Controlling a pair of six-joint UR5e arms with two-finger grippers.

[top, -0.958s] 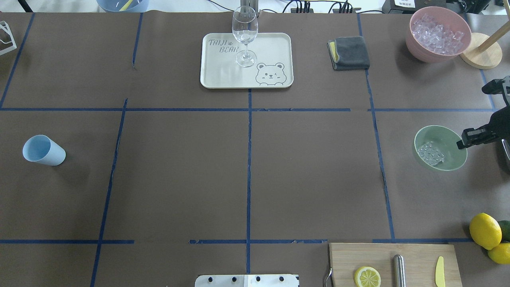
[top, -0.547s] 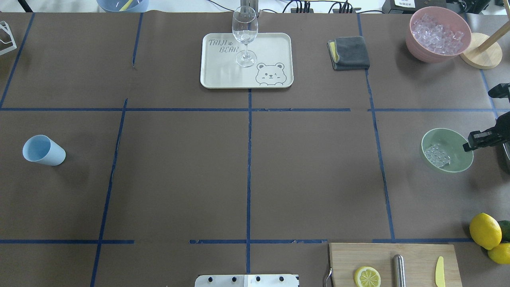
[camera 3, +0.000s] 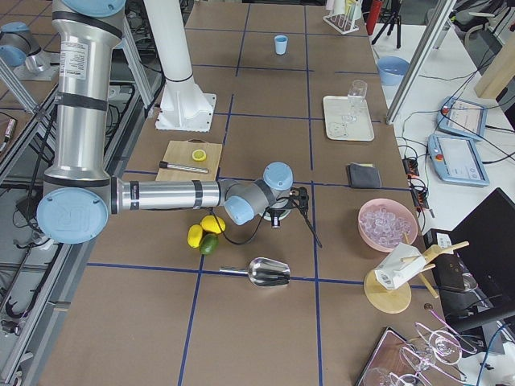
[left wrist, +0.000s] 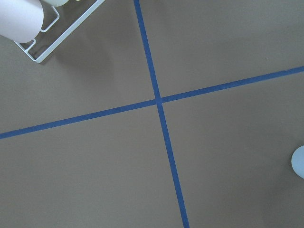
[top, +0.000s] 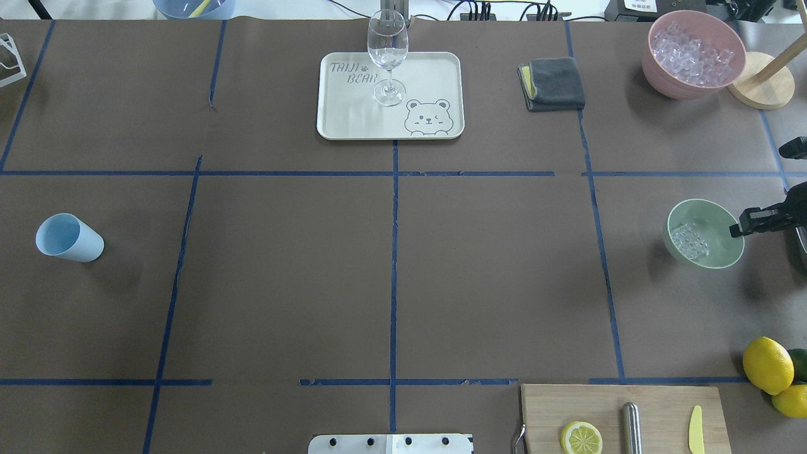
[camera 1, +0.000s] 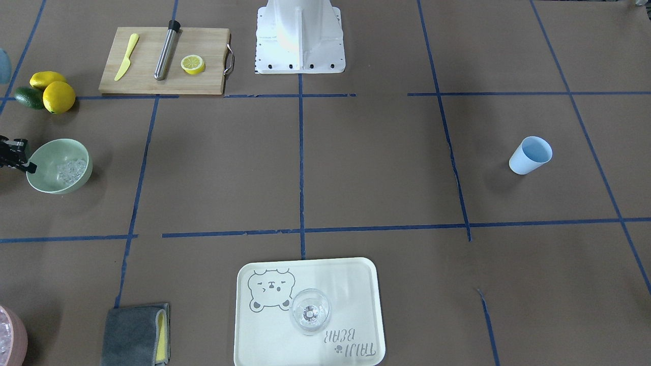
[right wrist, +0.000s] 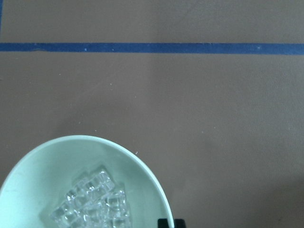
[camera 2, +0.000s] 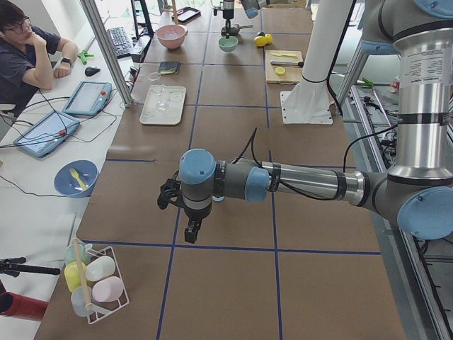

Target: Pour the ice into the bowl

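**Ice.** Small clear, glassy ice cubes (top: 688, 241), a single cluster. They lie inside the bowl, on the side away from the claw.

**Bowl.** Round pale mint-green bowl (top: 712, 217) with smooth plain sides, at the right end of the brown paper-covered bench (top: 492, 271). It cannot be told whether the base rests on the bench or hangs just above it.

**Right claw** (top: 739, 228). Black, closed narrowly on the bowl's rim on the side opposite the ice. Two fingertips show at the rim in the right wrist view.

**Near the bowl.**
- A metal scoop (camera 3: 265, 272) lies on the bench.
- Two yellow lemons (top: 767, 364) are bunched with a dark green fruit (top: 799, 362).
- A wooden cutting board (top: 662, 403) carries a lemon half (top: 581, 437), a steel rod (top: 631, 429) and a yellow plastic knife (top: 695, 430).

**Far edge.**
- A pink bowl (top: 659, 69) of clear chunks stands just beside a round wooden stand base (top: 766, 88).
- A folded grey cloth (top: 555, 83) has a yellow edge.
- A cream tray (top: 435, 69) printed with a bear carries an upright clear wine glass (top: 387, 47).

**Left end.**
- A light blue plastic cup (top: 66, 238) stands well apart from everything else.
- The left claw (camera 2: 191, 230) hangs above a crossing of blue tape lines; I cannot tell whether it is wide or narrow.
- A white wire rack (camera 2: 95, 280) of pastel cups is nearby.
- A person (camera 2: 28, 49) sits at the side desk.
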